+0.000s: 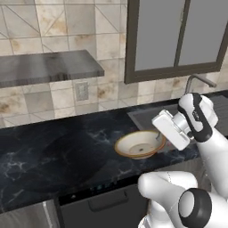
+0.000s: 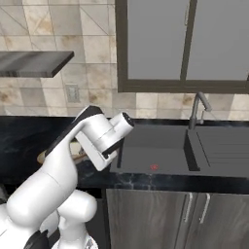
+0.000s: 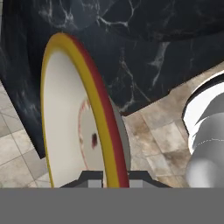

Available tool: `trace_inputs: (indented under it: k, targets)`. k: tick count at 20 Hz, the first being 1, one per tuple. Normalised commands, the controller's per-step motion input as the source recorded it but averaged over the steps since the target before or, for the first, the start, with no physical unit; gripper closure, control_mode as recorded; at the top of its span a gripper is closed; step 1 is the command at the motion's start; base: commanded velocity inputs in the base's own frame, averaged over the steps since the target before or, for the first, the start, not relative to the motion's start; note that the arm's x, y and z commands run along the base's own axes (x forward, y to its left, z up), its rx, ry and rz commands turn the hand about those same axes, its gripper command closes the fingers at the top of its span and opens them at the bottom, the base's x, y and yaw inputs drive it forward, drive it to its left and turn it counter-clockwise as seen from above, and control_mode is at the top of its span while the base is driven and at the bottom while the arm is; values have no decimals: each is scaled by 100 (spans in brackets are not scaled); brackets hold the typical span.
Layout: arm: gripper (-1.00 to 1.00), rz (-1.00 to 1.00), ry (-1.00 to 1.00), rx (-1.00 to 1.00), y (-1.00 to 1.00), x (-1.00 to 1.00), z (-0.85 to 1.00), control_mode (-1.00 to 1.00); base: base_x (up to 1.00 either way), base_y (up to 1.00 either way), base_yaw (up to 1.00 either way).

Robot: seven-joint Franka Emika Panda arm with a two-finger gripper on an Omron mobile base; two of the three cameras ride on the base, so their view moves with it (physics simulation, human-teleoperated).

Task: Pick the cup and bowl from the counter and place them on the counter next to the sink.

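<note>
Bowl [image 1: 139,145] rim is pinched in the hand [image 3: 112,177] above the black counter [image 1: 53,156].

The white arm [image 1: 209,147] bends forward at the right, wrist turned sideways toward the left; the gripper [image 3: 113,177] has its jaws nearly together, clamped on the bowl's [image 1: 139,144] rim

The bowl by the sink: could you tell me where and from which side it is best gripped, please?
By its rim. The bowl is shallow and wide, so only the thin rim fits between the fingers. Come from the sink side, one finger inside the wall and one outside, as the hand view shows the rim pinched now.
</note>
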Motion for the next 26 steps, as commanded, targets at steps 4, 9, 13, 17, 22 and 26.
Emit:
trace_inputs:
  k: [4, 9, 13, 17, 22, 26]
  targets:
    - [100, 0, 0, 0, 0, 0, 0, 100, 47, 0, 0]
    - [100, 0, 0, 0, 0, 0, 0, 100, 10, 0, 0]
    - [100, 0, 0, 0, 0, 0, 0, 100, 0, 0, 0]
    - [100, 0, 0, 0, 0, 0, 0, 100, 0, 0, 0]
    - [100, 0, 0, 0, 0, 0, 0, 100, 0, 0, 0]
    - [100, -6, -3, 0, 14, 9, 0, -100, 0, 2, 0]
